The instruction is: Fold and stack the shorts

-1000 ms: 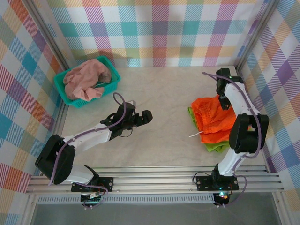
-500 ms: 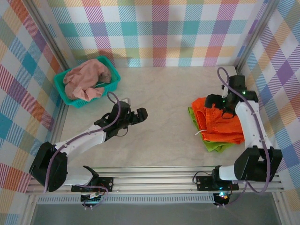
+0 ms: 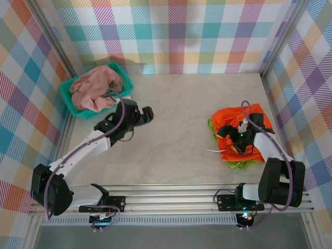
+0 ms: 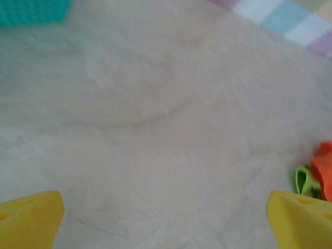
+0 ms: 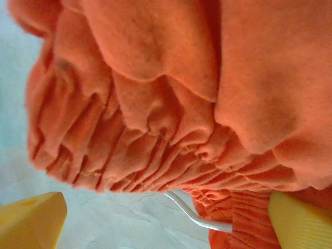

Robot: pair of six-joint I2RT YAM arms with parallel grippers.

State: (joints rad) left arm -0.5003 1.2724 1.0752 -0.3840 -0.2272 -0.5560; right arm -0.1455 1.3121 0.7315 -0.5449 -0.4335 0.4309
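The bright orange shorts (image 3: 231, 116) lie folded on the lime green shorts (image 3: 239, 165) at the right of the table. My right gripper (image 3: 230, 139) hovers low over the orange pair, open. In the right wrist view its yellow fingertips (image 5: 31, 218) stand wide apart with the gathered orange waistband (image 5: 171, 78) and a white drawstring (image 5: 194, 215) between them, nothing gripped. The dusty pink shorts (image 3: 93, 88) sit crumpled in the teal basket (image 3: 126, 79). My left gripper (image 3: 147, 114) is open over bare table just right of the basket.
The left wrist view has the basket corner (image 4: 31, 10) at top left and the orange (image 4: 324, 171) and green (image 4: 305, 179) shorts at the far right edge. Plaid walls close in the table on three sides. A metal rail runs along the near edge.
My left arm has swung back and left toward the basket. My right arm has come forward and down from the back right onto the orange shorts, its jaws spreading a little wider.
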